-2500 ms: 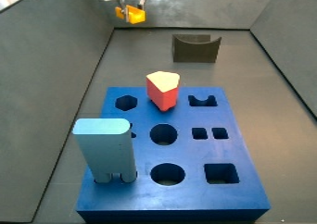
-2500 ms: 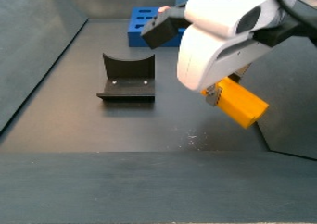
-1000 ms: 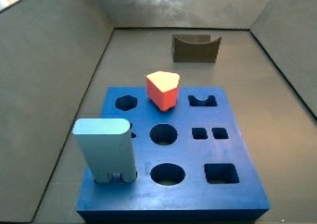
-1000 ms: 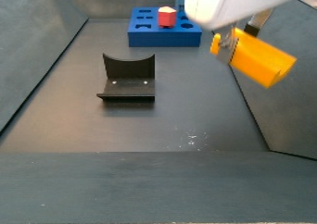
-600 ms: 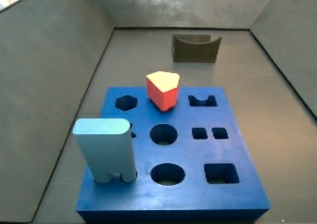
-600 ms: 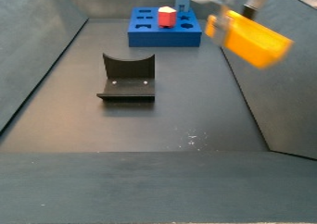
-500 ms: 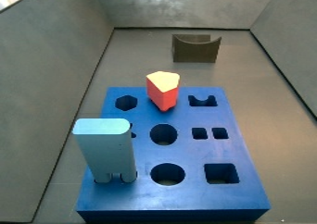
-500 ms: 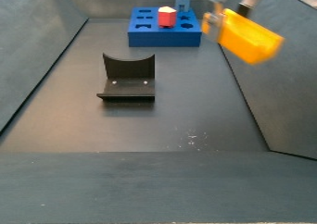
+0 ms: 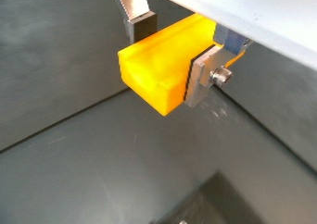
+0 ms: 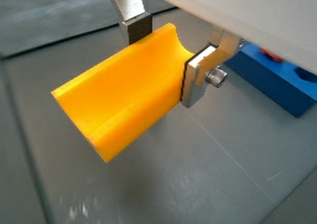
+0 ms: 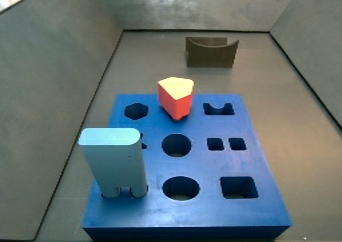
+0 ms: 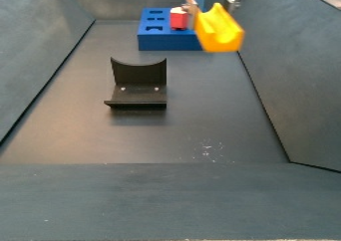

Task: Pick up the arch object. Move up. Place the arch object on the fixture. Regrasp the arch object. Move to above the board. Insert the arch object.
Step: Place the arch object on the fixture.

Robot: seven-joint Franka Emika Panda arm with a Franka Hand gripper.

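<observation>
With the arch object (image 10: pixel 124 91) clamped in the gripper (image 10: pixel 170 50) high above the floor, lifting looks finished; next it must descend onto the fixture (image 12: pixel 136 84), well apart.

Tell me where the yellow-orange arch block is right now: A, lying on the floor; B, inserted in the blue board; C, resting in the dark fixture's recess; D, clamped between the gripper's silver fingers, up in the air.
D: in both wrist views the gripper fingers clamp the yellow-orange arch block, and a side view shows it airborne, while the fixture sits empty.
</observation>
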